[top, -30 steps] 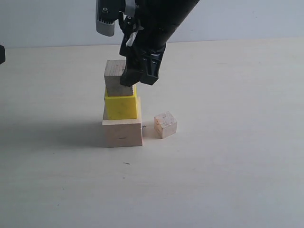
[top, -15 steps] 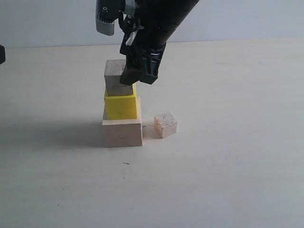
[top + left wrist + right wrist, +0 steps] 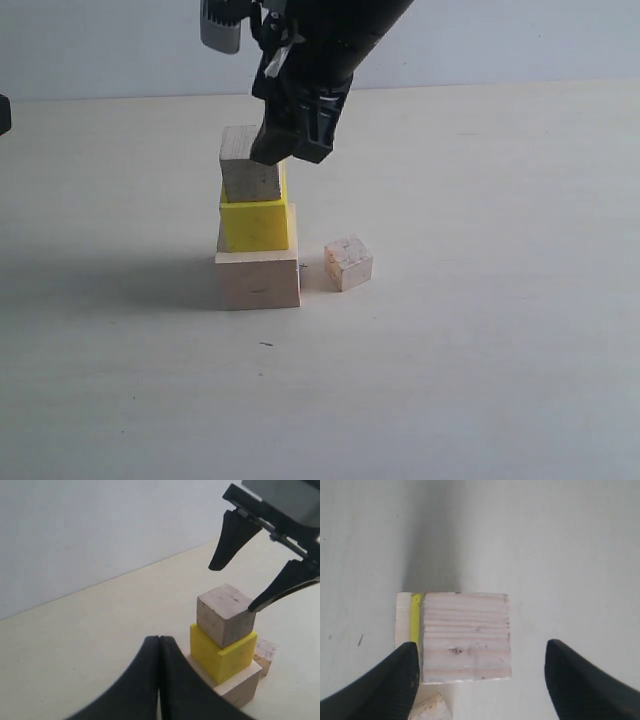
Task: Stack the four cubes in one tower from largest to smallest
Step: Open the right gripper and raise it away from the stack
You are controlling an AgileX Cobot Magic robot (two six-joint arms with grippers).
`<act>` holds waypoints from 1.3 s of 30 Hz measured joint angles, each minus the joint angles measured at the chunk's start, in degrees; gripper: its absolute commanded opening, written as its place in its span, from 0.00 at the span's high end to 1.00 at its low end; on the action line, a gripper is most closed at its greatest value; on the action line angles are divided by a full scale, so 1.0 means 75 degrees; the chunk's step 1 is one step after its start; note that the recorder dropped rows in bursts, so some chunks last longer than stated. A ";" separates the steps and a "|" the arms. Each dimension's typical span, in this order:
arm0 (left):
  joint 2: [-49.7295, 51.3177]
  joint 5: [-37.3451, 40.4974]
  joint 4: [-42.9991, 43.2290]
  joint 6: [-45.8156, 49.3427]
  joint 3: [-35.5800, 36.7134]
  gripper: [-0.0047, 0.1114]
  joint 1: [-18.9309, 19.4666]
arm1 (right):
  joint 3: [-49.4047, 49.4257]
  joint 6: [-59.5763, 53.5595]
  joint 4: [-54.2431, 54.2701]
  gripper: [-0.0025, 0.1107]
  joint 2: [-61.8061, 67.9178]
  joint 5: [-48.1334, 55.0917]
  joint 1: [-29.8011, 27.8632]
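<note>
While right jaws gape, left jaws pressed together, small wooden cube (image 3: pixel 243 178) sits level.

My tower (image 3: pixel 257 215) stands three cubes high on the pale surface (image 3: pixel 480 350): a large pale wooden cube (image 3: pixel 258 282) at the base, a bright yellow cube (image 3: pixel 255 226) resting flat on it, and a small wooden cube (image 3: pixel 248 172) upright on top, nearly as wide as the yellow one. The smallest cube (image 3: pixel 348 263), marked pinkish-grey, sits alone on the surface just right of the base, not touching it.
</note>
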 measured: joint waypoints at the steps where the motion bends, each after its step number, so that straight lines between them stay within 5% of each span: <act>1: 0.0000 0.0000 0.0000 0.0000 0.0000 0.96 0.0000 | 0.0000 0.0011 0.0000 0.38 -0.0115 0.0000 0.0000; 12: 0.0000 0.0000 0.0000 0.0000 0.0000 0.96 0.0000 | 0.0000 0.1731 0.0026 0.44 -0.1264 0.0000 0.0000; 22: 0.0000 0.0000 0.0000 0.0000 0.0000 0.96 0.0000 | 0.0000 0.4574 -0.1088 0.98 -0.1712 0.0013 0.0000; 31: 0.0000 0.0000 0.0000 0.0000 0.0000 0.96 0.0000 | 0.0186 0.7450 -0.3806 0.98 -0.1886 0.0560 0.0000; 39: 0.0000 0.0071 0.0000 0.0000 0.0000 0.96 0.0000 | 0.1610 0.8184 -0.4768 0.98 -0.1737 0.0014 0.0000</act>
